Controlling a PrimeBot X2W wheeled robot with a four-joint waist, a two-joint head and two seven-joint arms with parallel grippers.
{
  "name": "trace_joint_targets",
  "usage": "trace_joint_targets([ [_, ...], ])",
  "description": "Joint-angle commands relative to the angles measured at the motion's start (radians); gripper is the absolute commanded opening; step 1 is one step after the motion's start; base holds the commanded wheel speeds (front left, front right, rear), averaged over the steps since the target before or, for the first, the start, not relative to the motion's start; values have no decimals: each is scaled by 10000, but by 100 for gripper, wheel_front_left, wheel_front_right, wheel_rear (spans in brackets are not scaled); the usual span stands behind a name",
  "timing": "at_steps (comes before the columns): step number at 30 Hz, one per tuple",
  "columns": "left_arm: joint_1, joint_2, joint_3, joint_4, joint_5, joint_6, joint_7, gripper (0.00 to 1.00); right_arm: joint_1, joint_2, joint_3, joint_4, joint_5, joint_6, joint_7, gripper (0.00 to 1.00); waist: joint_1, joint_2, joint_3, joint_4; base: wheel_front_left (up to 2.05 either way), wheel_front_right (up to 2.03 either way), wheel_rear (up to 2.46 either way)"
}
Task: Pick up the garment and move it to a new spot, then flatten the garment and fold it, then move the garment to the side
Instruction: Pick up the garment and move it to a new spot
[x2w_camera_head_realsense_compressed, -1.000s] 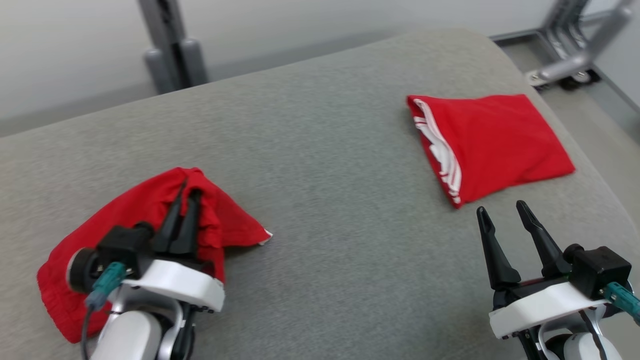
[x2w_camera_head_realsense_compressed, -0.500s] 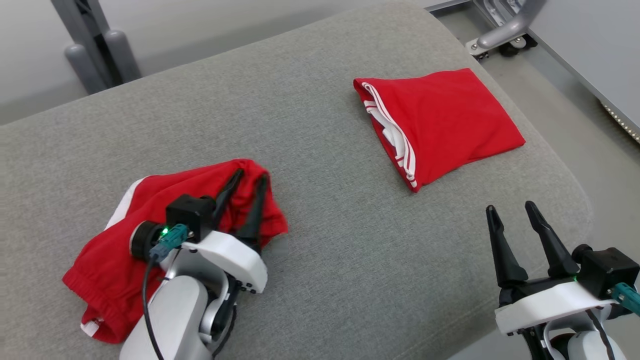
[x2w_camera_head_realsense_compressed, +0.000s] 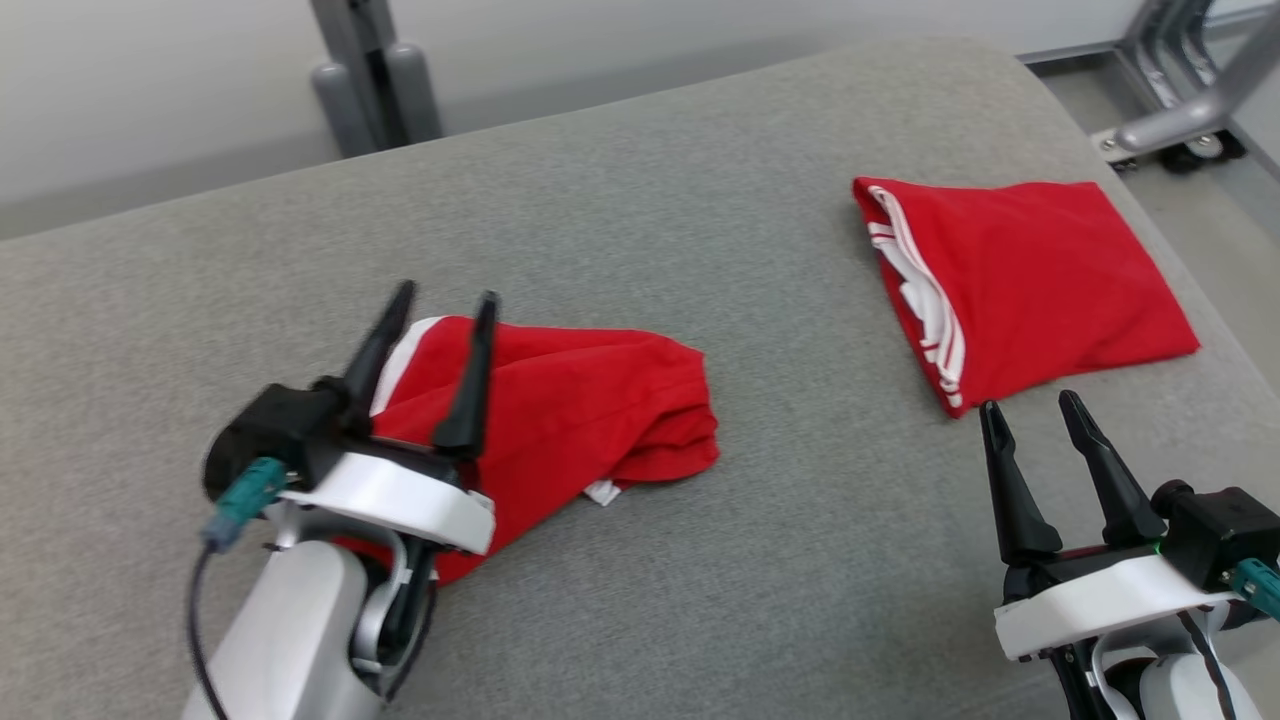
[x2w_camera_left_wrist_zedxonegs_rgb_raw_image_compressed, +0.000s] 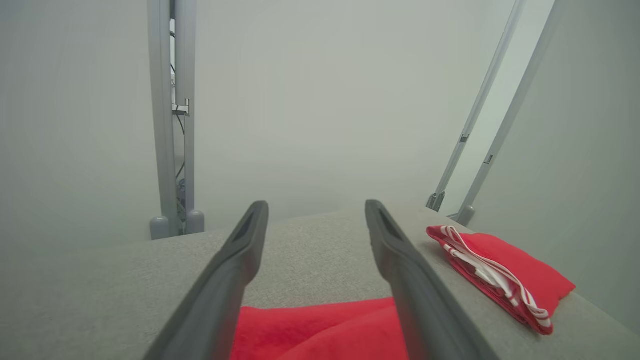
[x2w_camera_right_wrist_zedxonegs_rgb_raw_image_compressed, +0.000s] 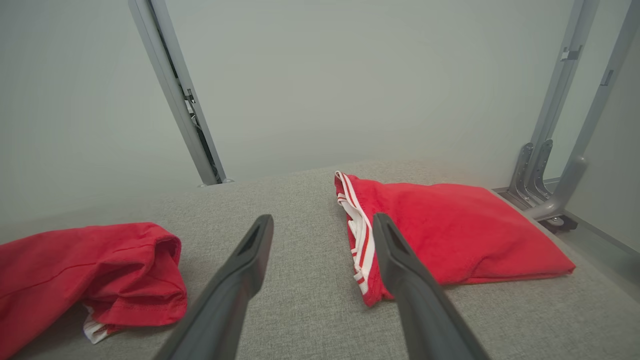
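The garment is a crumpled red piece with white trim, lying left of centre on the grey cushioned surface. My left gripper hovers over its left part, open, with nothing between the fingers. In the left wrist view the left gripper points toward the far wall, with the red cloth low between its fingers. My right gripper stands open at the lower right, holding nothing. In the right wrist view the right gripper has the crumpled garment off to its left.
A second red garment with white stripes lies folded at the right of the surface, just beyond my right gripper; it shows as folded cloth in the right wrist view. Grey metal posts and a frame foot stand behind the surface.
My left gripper has opened and let go of the crumpled garment, which now lies nearer the middle. The head camera has shifted. The right gripper has stayed open.
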Motion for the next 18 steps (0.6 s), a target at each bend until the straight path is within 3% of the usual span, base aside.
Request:
trace_joint_targets([
  [1,118,121,195,-124,-46,105,-96,100,-88,-45,-17,-40,-51,-1,-18,100,0,-1,-76,362,0,0,0],
  [11,869,945,1508,-859,-123,553,-479,100,-145,-50,19,-19,-270,-3,40,100,0,-1,-164,1208,0,0,0],
  [18,2051,1392,1912,-1872,248,1151,-406,100,-98,-51,113,-95,-449,-1,172,100,0,-1,-325,1455,0,0,0],
])
